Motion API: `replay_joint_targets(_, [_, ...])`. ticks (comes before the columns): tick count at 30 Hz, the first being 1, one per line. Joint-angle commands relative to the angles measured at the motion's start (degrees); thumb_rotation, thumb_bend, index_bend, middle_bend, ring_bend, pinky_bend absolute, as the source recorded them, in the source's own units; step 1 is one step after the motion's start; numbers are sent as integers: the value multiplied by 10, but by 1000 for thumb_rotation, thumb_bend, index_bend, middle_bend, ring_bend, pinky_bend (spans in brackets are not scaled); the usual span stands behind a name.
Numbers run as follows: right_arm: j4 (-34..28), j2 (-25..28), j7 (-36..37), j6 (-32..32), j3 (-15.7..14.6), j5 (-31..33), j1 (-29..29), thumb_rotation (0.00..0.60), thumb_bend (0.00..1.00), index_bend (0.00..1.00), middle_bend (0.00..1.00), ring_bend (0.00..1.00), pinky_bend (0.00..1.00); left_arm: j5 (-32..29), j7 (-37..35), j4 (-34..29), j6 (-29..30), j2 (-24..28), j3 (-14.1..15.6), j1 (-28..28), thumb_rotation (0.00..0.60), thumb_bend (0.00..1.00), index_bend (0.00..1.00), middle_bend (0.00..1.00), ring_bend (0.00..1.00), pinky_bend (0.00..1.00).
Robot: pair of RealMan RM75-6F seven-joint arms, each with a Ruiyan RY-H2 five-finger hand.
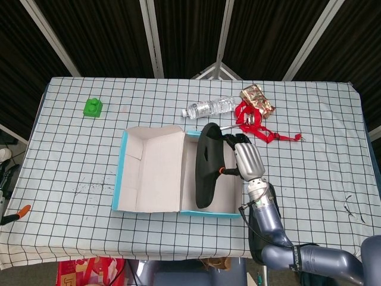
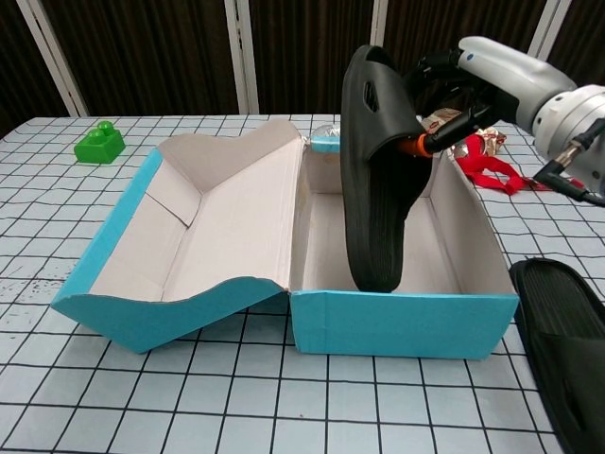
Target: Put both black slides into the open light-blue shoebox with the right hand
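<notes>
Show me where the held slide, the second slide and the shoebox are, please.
held slide (image 2: pixel 373 203), chest view, on its ribbed sole.
second slide (image 2: pixel 567 326), chest view, on its upper strap, lying on the table right of the box.
shoebox (image 2: pixel 402 324), chest view, on its front blue wall.

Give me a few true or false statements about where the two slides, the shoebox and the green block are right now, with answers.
1. The robot hand holds a slide over the shoebox. True.
2. The other slide lies inside the box. False: it lies on the table, right of the box.
3. The held slide lies flat. False: it stands on end, tip down.
4. A green block sits far left of the box. True.
5. The bottle is inside the box. False: it lies behind it.
</notes>
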Motion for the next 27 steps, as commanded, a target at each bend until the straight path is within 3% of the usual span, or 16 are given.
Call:
replay_joint_targets(1, [0, -3, -4, -3, -3, -6, -4, 600, 394, 503, 518, 326, 165, 0, 0, 0, 0, 0, 0, 0, 600, 168, 103, 0, 0, 0])
replay_joint_targets(27, [72, -65, -7, -77, 17, 13, -1, 600, 396, 503, 518, 326, 153, 1, -5, 2, 2, 1, -1, 0, 600, 168, 103, 0, 0, 0])
